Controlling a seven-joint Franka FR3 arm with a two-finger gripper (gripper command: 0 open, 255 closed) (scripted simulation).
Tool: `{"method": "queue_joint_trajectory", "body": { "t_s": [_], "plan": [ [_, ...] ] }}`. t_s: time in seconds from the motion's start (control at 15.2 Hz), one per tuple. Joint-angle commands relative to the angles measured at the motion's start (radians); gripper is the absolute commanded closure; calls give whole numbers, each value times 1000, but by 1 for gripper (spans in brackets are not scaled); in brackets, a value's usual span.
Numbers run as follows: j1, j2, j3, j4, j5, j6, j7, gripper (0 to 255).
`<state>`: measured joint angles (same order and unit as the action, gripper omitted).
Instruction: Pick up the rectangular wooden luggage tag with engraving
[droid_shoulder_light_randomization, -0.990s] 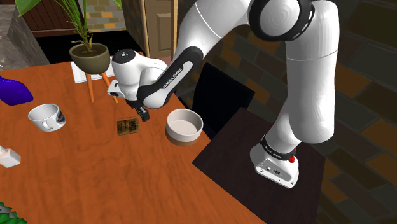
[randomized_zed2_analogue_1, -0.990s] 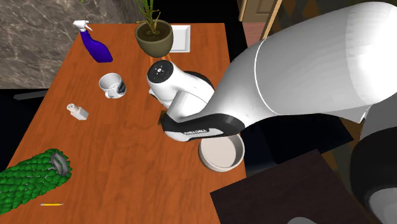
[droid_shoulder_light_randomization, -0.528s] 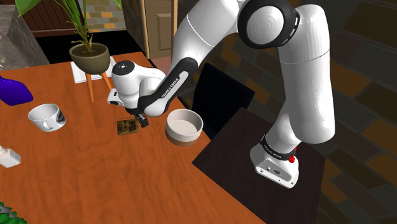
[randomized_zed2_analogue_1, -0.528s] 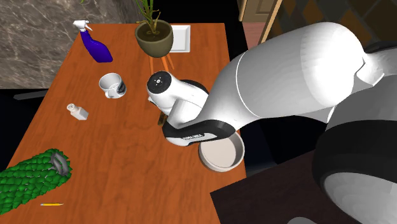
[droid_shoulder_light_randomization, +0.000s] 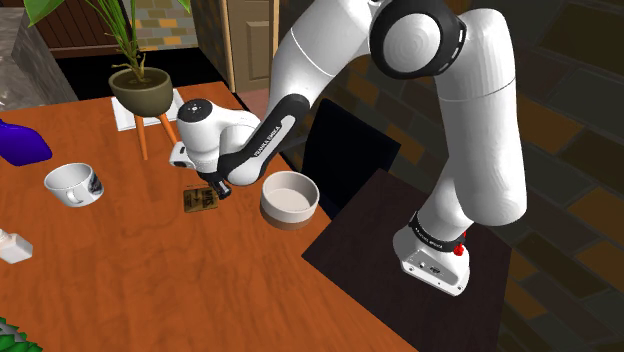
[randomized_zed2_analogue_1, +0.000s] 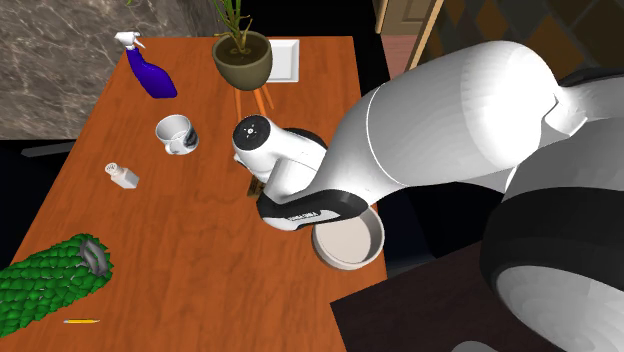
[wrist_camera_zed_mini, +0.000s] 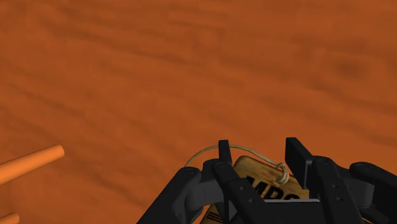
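Since one second ago the gripper (droid_shoulder_light_randomization: 217, 188) has come lower, down to the tag (droid_shoulder_light_randomization: 200, 200), and the big upper joints of the arm have turned a little. In the last half second I see almost no change.

The tag lies flat on the table (droid_shoulder_light_randomization: 200, 290), just beside the bowl (droid_shoulder_light_randomization: 289, 197), on the bowl's left in the shoulder view. In the wrist view the gripper (wrist_camera_zed_mini: 258, 151) stands spread, one black finger on each side of the tag (wrist_camera_zed_mini: 264, 181). A thin gap shows at one finger, so it is not pinched yet (at the other finger I cannot tell).

The bowl sits close to the table's edge on the side of the dark box under the robot. Left of the bowl in the shoulder view, past the tag, is a wide stretch of bare wood up to the cup (droid_shoulder_light_randomization: 72, 183).

The table is orange-brown wood with soft grain. The tag is a brown rectangle with dark letters and one thin pale string loop (wrist_camera_zed_mini: 210, 151). The bowl is round and white with a dark base.

I count one tag, one bowl, one white cup, one plant pot (droid_shoulder_light_randomization: 140, 93) on orange legs (wrist_camera_zed_mini: 32, 162), one blue spray bottle (droid_shoulder_light_randomization: 20, 143), one white shaker (randomized_zed2_analogue_1: 122, 175) and one green roll (randomized_zed2_analogue_1: 50, 280), all farther from the bowl than the tag.
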<state>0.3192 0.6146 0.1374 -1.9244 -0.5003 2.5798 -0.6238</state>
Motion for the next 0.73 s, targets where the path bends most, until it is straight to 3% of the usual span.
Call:
{"method": "queue_joint_trajectory", "body": {
  "t_s": [0.0,0.66],
  "plan": [
    [0,1,0,0,0,0,0,255],
    [-19,-76,26,-18,34,-57,-34,255]
  ]
}}
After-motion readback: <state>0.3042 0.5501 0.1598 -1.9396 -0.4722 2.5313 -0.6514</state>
